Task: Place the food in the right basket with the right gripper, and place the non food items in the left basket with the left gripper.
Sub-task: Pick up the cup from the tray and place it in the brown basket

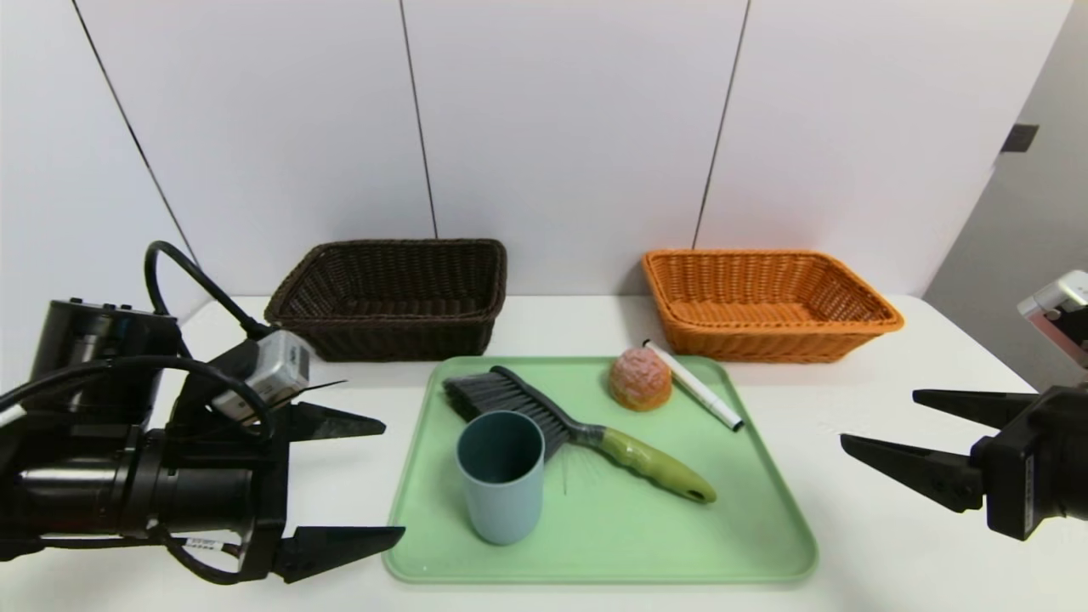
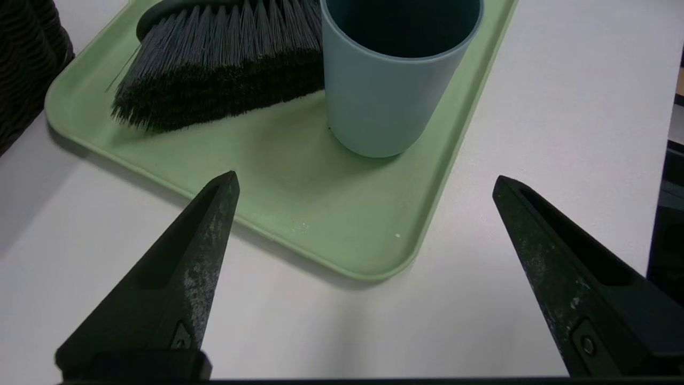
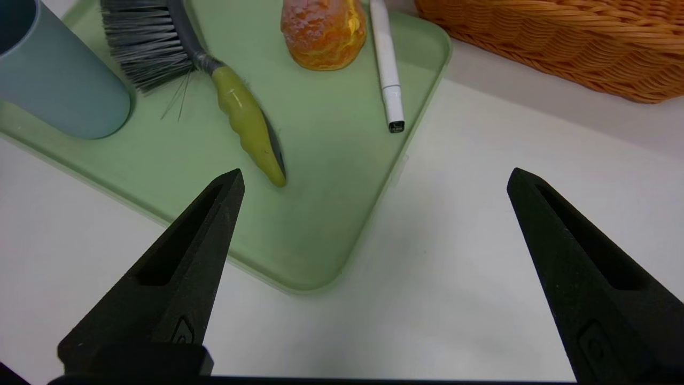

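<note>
Green tray (image 1: 765,544) centre-bottom of head view, on white table (image 1: 892,544).
On tray: blue-grey cup (image 1: 501,476) lower left, upright; brush (image 1: 578,429) diagonal just behind cup; bun (image 1: 640,379) upper right; white marker (image 1: 697,388) just right of bun, apart.
Dark brown basket (image 1: 391,297) upper left; orange basket (image 1: 765,302) upper right.
Left gripper (image 1: 378,476) lower left, spread wide, holding nothing, aimed at cup.
Right gripper (image 1: 875,421) right edge, spread wide, holding nothing.
</note>
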Motion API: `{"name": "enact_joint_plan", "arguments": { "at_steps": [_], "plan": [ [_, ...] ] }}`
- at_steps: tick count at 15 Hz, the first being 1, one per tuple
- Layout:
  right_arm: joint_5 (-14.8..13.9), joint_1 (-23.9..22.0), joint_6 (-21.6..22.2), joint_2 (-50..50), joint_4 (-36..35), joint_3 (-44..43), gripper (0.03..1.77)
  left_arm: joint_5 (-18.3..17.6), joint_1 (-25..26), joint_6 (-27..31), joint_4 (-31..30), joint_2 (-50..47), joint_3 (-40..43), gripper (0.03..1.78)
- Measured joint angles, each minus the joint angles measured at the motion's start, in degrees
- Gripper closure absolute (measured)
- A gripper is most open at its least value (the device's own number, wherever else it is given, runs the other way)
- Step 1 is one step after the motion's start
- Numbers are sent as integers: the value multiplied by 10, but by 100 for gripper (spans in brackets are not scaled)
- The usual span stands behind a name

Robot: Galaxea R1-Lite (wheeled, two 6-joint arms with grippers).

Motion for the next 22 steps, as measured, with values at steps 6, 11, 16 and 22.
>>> {"name": "enact_joint_plan", "arguments": {
  "at_steps": [6, 11, 16, 22],
  "plan": [
    [-1, -4, 0, 6, 0, -16, 10, -10, -51, -2, -97, 90, 10, 12],
    [-1, -5, 1, 7, 1, -15, 10, -10, -69, -19, -181, 158, 6, 12],
    [-1, -7, 2, 13, 1, -11, 10, -11, -102, -96, -245, 179, -12, 12],
    [-3, -10, 5, 16, 2, -4, 10, -9, -140, -125, -299, 207, -19, 12]
  ]
}}
